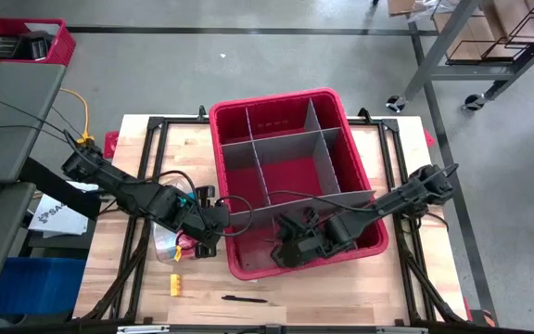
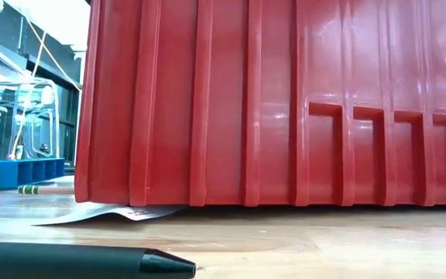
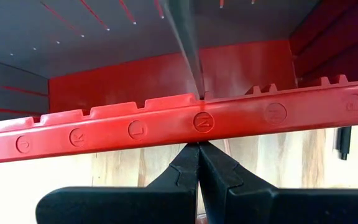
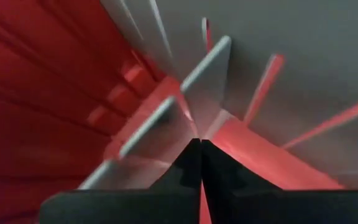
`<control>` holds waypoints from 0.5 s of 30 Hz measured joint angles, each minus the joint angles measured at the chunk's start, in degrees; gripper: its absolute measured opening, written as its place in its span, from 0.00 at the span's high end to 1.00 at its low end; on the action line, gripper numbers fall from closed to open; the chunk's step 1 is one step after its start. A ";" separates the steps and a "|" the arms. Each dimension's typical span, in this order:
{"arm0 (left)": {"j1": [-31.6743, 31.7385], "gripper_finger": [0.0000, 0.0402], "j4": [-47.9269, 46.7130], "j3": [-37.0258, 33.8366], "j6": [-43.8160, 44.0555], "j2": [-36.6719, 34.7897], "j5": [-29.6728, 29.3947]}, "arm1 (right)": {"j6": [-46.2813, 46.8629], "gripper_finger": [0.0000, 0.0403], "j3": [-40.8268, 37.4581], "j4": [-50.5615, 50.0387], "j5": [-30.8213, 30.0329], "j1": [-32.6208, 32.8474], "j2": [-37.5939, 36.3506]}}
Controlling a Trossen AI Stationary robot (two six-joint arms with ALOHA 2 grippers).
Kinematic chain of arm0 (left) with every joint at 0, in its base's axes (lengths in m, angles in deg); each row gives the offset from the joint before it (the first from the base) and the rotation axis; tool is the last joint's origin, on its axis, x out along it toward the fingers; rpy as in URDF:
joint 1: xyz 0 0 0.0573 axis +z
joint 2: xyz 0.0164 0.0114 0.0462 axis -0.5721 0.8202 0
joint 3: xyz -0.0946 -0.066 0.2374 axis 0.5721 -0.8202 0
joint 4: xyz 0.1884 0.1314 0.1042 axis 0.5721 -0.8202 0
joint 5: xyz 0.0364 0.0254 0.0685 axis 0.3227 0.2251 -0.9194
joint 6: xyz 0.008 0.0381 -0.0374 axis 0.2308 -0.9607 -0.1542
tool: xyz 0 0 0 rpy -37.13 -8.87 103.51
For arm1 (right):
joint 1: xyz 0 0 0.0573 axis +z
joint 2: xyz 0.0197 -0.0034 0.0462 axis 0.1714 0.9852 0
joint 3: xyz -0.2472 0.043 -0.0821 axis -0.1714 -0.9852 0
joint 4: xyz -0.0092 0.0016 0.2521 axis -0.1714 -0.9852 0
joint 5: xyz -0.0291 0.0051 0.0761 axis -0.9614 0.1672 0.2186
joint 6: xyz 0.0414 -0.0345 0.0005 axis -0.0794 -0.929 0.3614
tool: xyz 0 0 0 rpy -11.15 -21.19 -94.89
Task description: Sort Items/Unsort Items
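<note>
Pale wood-plank bench (image 1: pixel 276 292) on a grey concrete floor, black frame rails round its edges.

Far left on the bench: clear plastic tub (image 1: pixel 167 243) w/ a red piece (image 1: pixel 178 251) showing at its edge, partly under the left arm. Just in front, a small yellow blocky piece (image 1: pixel 176 281) lies alone on the wood. Further right, near the front edge, a thin dark pen-like stick (image 1: pixel 244 299), lying flat; low view shows it close up, matte black w/ a tapered tip.

Left arm reaches in diagonally from the left. Left gripper (image 1: pixel 213 225) sits at the bin's outer left wall, near the front corner; jaws pressed together, nothing between them, tips just below the bin's lettered rim in the left wrist view.

Centre: big red plastic bin (image 1: pixel 235 264), glossy, ribbed walls, rounded corners, split by thin grey divider panels (image 1: pixel 286 147) into compartments. Bin sits skewed on the bench.

Right arm comes in from the right over the bin's wall, bent low. Right gripper (image 1: pixel 286 249) is down inside the front compartment; jaws pressed together, empty, pointing at a divider joint.
</note>
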 joint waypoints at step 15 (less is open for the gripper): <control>-0.01 1.00 -0.48 0.00 0.03 0.00 -1.29 | -6.33 1.00 -4.99 17.72 5.27 -3.47 0.15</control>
